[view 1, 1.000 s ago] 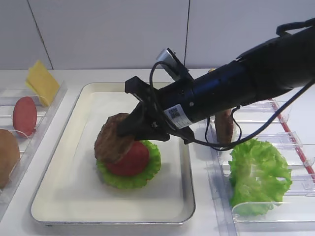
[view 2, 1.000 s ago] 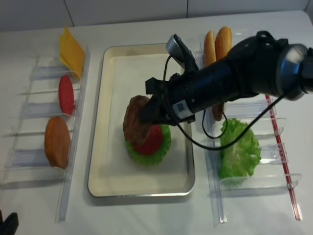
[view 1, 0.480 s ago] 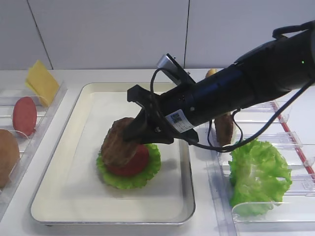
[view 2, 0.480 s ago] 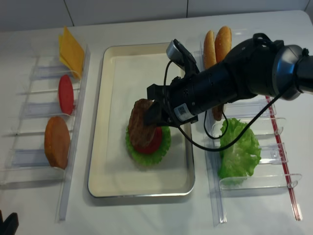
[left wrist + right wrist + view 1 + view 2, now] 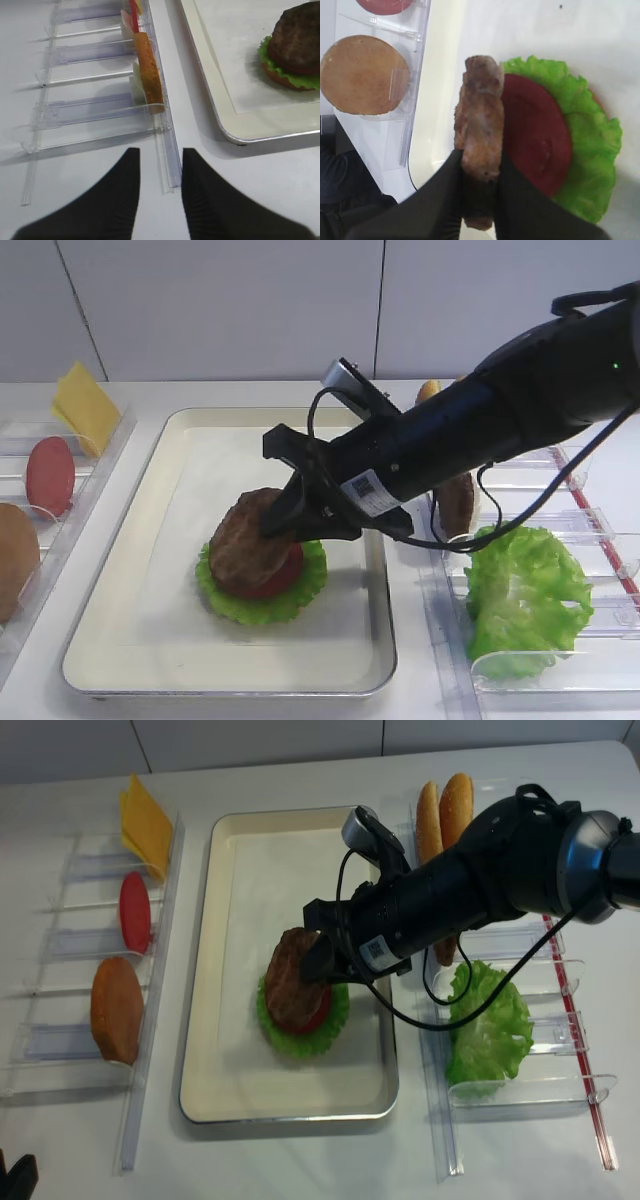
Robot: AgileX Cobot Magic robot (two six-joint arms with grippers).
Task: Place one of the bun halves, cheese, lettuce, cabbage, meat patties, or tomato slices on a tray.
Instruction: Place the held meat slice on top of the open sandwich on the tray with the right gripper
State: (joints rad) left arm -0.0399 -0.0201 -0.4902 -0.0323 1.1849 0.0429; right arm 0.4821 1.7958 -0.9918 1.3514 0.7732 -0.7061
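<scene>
White code sticker on the right arm (image 5: 362, 492), its print too small to read.

We see a rough, grainy brown patty (image 5: 480, 125) over a smooth, matt red tomato slice (image 5: 535, 135) and frilly, slightly glossy lettuce (image 5: 590, 145). The tray (image 5: 230, 680) looks like cream enamelled metal with a shiny rim and white paper liner. The bins (image 5: 95, 107) are clear glossy plastic.

A white table (image 5: 300, 1160) carried two sets of narrow clear plastic bins: a left rack (image 5: 90, 945) ran along its left edge and a right rack (image 5: 520, 1095) along its right edge. Behind its far edge stood a pale panelled wall (image 5: 220, 310).
</scene>
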